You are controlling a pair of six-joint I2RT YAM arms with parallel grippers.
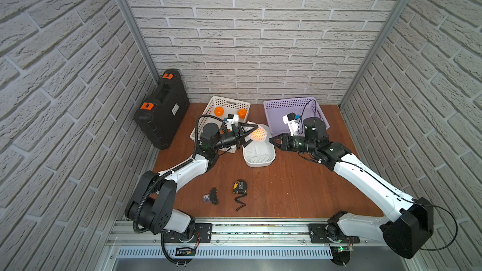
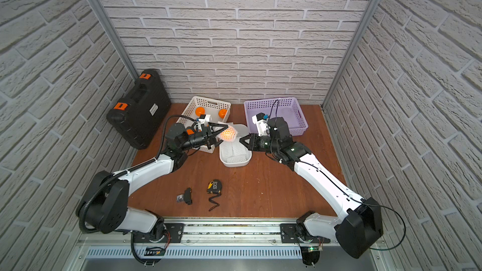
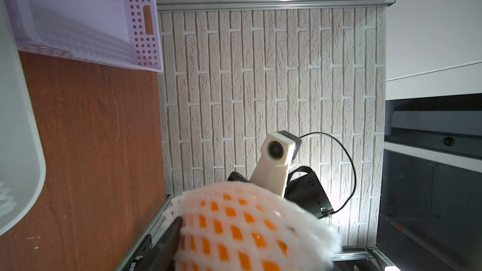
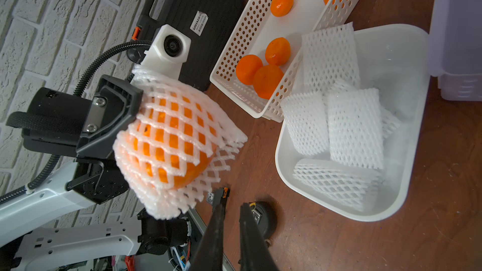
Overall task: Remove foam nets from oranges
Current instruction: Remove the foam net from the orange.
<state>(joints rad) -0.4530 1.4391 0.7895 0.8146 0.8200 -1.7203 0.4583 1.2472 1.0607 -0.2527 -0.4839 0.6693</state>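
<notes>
Wooden table [image 1: 287, 186] holds white basket [image 1: 224, 102], purple basket [image 1: 289, 104], white tub [image 1: 260, 164], tape measure [image 1: 240, 186].

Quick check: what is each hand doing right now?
Left hand: closed on the netted orange.
Right hand: nearly closed, empty.

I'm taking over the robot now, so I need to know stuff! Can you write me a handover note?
Left gripper: clamped on a round orange fruit wrapped in a white foam mesh net, raised beside the oval white plastic tub.
Right gripper: nearly shut, empty, just short of that net.
Done: five bare oranges in the white perforated basket; empty nets in the tub.
To do: strip this net, sort both.
</notes>
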